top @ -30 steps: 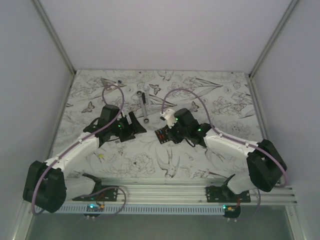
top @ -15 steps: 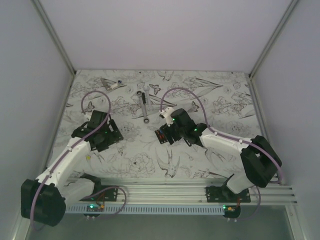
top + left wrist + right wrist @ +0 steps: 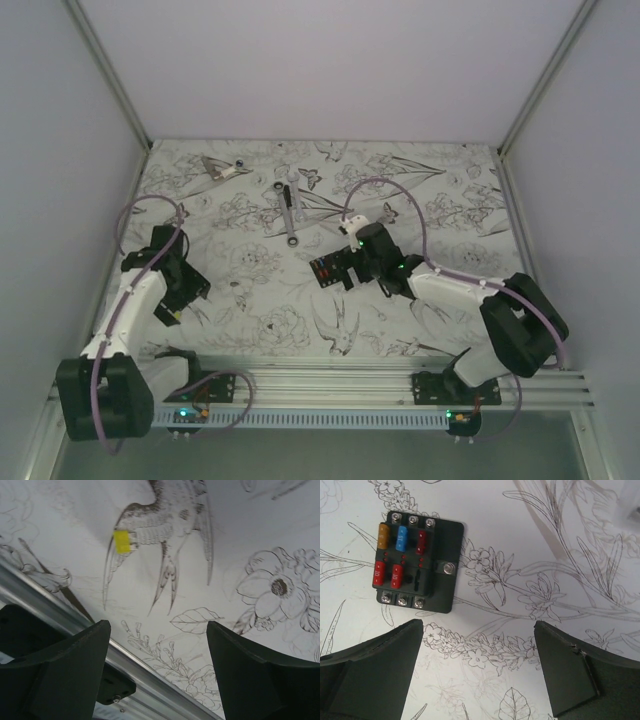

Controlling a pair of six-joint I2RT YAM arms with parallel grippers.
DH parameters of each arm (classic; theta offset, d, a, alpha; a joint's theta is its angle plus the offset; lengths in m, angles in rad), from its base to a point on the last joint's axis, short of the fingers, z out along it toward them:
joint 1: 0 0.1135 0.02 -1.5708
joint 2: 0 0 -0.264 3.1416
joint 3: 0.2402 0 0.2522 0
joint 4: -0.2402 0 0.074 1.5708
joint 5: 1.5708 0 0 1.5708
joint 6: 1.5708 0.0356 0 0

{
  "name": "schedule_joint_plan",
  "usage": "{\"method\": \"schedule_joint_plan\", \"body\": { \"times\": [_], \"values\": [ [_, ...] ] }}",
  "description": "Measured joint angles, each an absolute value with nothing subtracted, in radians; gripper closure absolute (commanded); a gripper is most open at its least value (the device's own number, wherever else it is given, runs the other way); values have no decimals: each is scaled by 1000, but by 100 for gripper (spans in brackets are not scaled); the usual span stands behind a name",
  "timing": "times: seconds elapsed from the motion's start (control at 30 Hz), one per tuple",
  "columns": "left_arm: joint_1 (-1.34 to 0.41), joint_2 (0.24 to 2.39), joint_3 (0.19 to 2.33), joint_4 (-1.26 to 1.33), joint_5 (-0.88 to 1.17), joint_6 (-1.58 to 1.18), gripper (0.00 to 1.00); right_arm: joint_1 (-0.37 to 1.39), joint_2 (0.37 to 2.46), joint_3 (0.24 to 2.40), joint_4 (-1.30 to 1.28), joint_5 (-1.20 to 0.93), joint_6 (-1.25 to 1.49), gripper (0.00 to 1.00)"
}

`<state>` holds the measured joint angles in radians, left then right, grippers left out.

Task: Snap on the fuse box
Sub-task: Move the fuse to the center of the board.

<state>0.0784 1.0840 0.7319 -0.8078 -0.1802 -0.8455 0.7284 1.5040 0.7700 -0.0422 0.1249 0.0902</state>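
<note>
The fuse box [image 3: 417, 562] is a black squarish box with red, blue and orange fuses in its top face, lying flat on the patterned table. It lies beyond my right gripper [image 3: 477, 625], off to the upper left of it. That gripper is open and nothing sits between its fingers. From above, the fuse box [image 3: 324, 270] lies just left of the right gripper [image 3: 346, 268]. My left gripper [image 3: 158, 625] is open and empty, far to the left [image 3: 188, 292] near the front rail.
A small loose yellow fuse [image 3: 121, 541] lies on the table ahead of the left gripper. A long grey metal bar [image 3: 289, 212] and a small metal part [image 3: 222, 168] lie at the back. An aluminium rail [image 3: 330, 375] runs along the near edge.
My right gripper has opened and let go of the fuse box, which stays on the table. The left arm has swung back to the left, towards the near edge.
</note>
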Motion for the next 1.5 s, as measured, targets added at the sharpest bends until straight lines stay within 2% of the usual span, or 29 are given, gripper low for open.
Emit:
{"method": "schedule_joint_plan", "body": {
  "times": [0.17,0.57,1.07,1.5],
  "values": [
    [157,1135,747,-840,-200,-844,24,676,1429,706,-10,117,133,0],
    [239,1391,828,-809,-198,-809,51,624,1386,677,30,114,178,0],
    [352,1487,810,-677,-147,-765,56,623,1389,673,48,102,192,0],
    [375,1416,761,-674,-148,-778,51,618,1391,670,56,91,195,0]
  ]
}}
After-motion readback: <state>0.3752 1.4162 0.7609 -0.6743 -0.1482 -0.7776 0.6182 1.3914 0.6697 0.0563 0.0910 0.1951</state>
